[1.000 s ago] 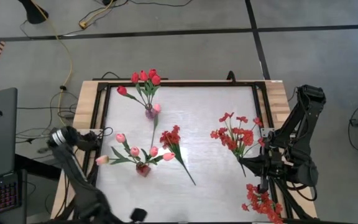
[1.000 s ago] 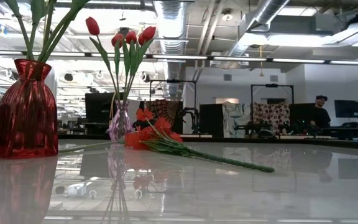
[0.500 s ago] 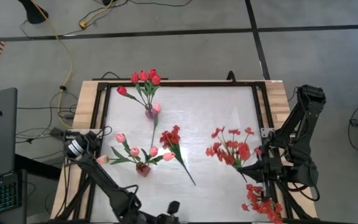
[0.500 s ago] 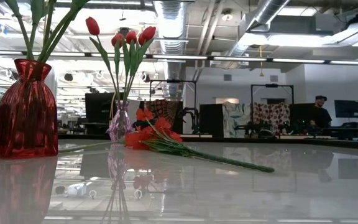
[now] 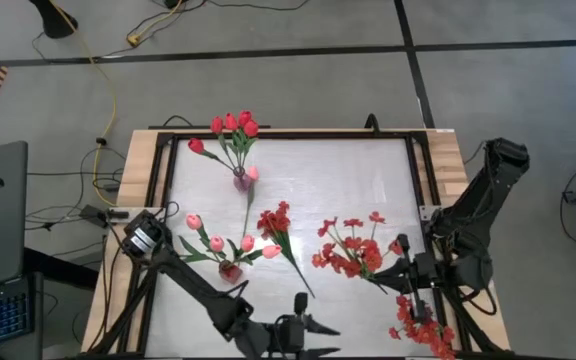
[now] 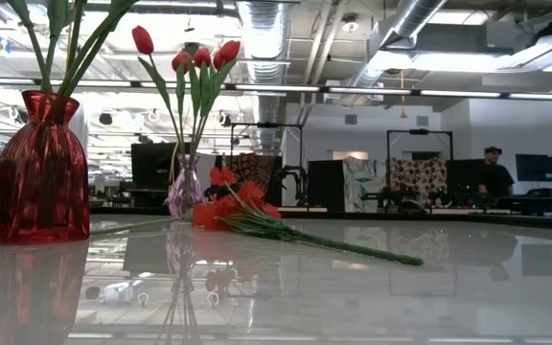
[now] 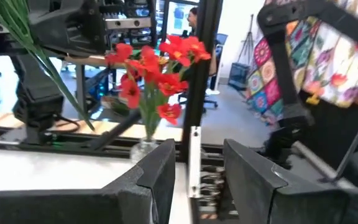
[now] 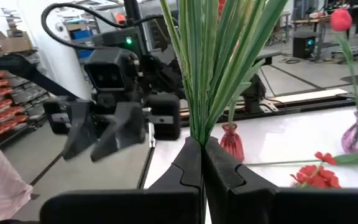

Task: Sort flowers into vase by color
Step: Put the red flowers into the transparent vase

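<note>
Right gripper (image 5: 405, 275) carries a red spray (image 5: 348, 245) at lower right of the high view, jaws clamped on its thin green stems.
Left gripper (image 5: 303, 327) hangs at bottom centre, jaws apart and empty; the stiff wiry stems could twist or slip in the narrow pinch; the wide blossoms may snag the loose spray (image 5: 278, 222) on the glossy table (image 5: 328, 180), or miss a narrow glass neck; purple vase (image 5: 240, 181) upper left, ribbed red vase (image 5: 230, 271) below it.
</note>
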